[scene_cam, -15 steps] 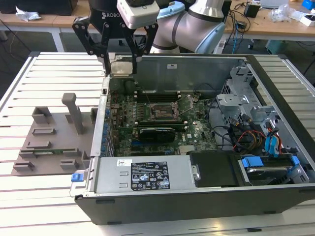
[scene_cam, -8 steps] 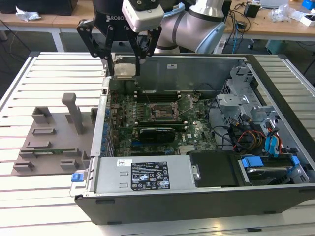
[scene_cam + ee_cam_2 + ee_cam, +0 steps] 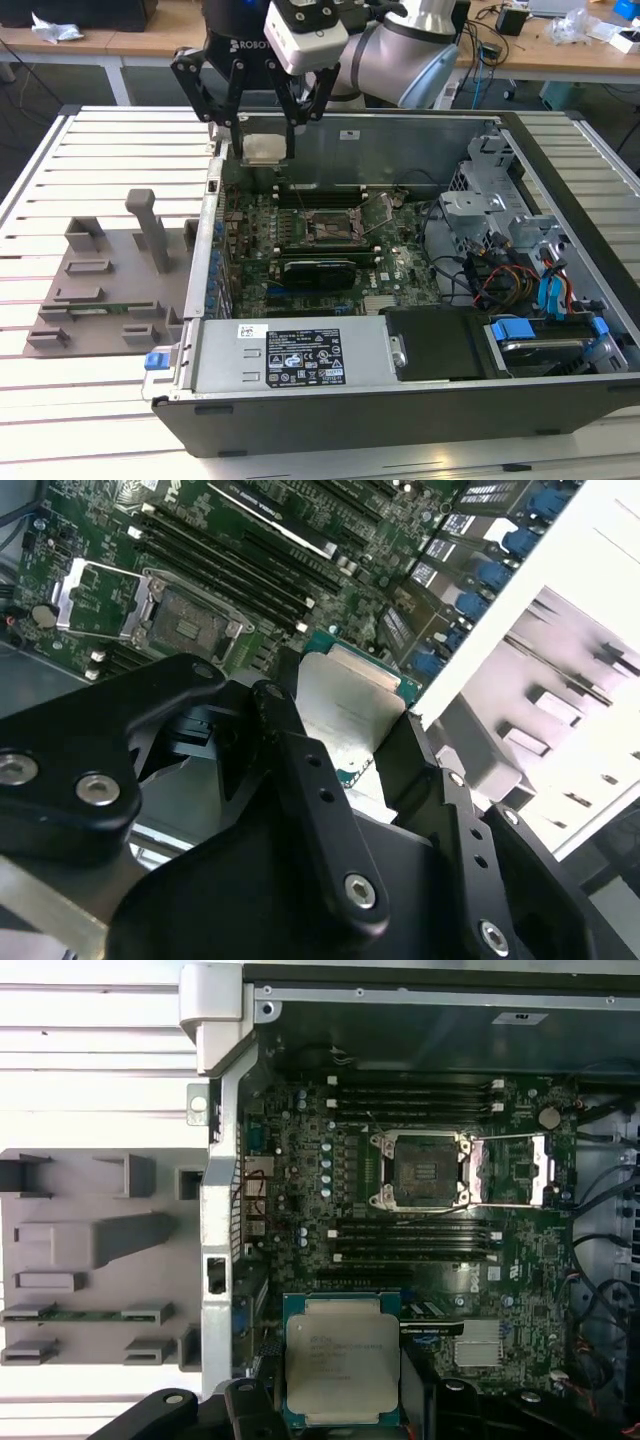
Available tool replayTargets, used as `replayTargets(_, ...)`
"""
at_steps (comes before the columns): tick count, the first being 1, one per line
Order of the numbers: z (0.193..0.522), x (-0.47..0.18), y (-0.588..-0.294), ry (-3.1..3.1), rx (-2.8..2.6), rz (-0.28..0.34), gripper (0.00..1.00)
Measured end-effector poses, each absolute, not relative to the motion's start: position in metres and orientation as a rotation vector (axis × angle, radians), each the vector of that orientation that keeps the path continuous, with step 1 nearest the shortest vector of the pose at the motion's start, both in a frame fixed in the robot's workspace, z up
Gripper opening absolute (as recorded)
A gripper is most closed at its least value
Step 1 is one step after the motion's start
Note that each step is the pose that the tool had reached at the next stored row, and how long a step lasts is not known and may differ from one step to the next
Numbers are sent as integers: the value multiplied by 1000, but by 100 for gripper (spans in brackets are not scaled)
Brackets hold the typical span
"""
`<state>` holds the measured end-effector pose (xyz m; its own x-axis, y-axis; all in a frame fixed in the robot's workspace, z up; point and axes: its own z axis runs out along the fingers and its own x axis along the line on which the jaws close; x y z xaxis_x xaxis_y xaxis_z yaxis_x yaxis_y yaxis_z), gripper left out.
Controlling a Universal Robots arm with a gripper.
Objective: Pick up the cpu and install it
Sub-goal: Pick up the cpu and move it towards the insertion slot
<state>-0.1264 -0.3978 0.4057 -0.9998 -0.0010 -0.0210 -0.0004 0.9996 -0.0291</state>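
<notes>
The arm [image 3: 400, 55] is reaching in from the far side of the open computer case [image 3: 400, 420], wrist pointing down, and the gripper [image 3: 264, 136] is hanging over the case's corner. Its fingers [image 3: 320, 810] are closing narrowly on the cpu [image 3: 263, 150], gripping it between them, silvery top showing in both wrist views. Below the hand, off toward the middle of the motherboard [image 3: 300, 1160], the socket [image 3: 425, 1170] is lying uncovered, its load plate [image 3: 510, 1170] swung aside. The case's side wall [image 3: 215, 1210] is running just beside the held chip, with a grey fixture tray [image 3: 100, 250] lying beyond it. Memory slots [image 3: 410, 1240] are flanking the socket closely on two sides.
</notes>
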Motion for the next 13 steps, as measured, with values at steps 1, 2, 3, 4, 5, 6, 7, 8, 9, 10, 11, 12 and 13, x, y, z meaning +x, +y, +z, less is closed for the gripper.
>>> replayTargets(1,404,-124,-398,3120,-1,-46,55)
replayTargets(2,404,-123,-398,3120,-1,-46,55)
replayTargets(3,403,-122,-398,3120,-1,-46,55)
replayTargets(4,403,-121,-398,3120,-1,-46,55)
replayTargets(5,402,-121,-398,3120,-1,-46,55)
replayTargets(6,401,-119,-398,3120,-1,-45,55)
replayTargets(7,401,-118,-398,3120,-1,-45,55)
replayTargets(8,401,-117,-398,3120,-1,-45,55)
replayTargets(9,400,-116,-398,3120,-1,-45,55)
replayTargets(10,399,-115,-398,3120,-1,-45,55)
replayTargets(11,398,-113,-398,3120,-1,-45,55)
replayTargets(12,397,-112,-398,3120,-1,-46,55)
replayTargets(13,397,-112,-398,3120,-1,-46,55)
